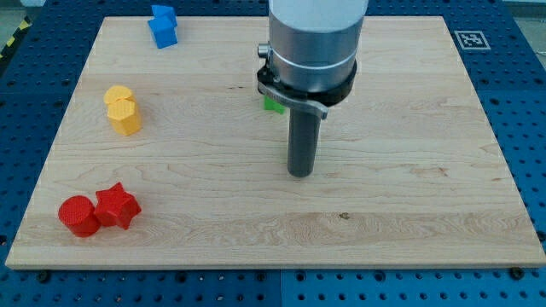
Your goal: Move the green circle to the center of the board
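Observation:
My rod comes down from the grey arm body (312,38) at the view's top centre, and my tip (300,173) rests on the wooden board (409,196) near its middle. Only a small green piece (273,104) of a block shows, just behind the arm's black collar, above and slightly left of my tip. Its shape is hidden by the arm, so I cannot tell whether it is the green circle. The rod does not touch it.
A blue block (162,26) lies near the board's top left. A yellow block (123,110) sits at the left. A red cylinder (78,215) and a red star (117,206) sit side by side at the bottom left.

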Controlling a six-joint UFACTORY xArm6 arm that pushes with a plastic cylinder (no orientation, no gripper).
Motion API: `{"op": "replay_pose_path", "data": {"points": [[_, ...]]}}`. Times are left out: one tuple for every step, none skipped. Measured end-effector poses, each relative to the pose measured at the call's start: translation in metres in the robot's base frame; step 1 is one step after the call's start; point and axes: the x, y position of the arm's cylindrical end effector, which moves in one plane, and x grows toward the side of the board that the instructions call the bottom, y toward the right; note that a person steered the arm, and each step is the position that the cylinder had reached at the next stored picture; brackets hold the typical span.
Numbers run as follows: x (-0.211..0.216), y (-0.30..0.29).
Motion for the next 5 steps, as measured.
{"op": "replay_pose_path", "data": {"points": [[-0.027, 0.000], [-0.048, 0.000], [-0.050, 0.000], [-0.038, 0.005], [0.011, 0.037]]}}
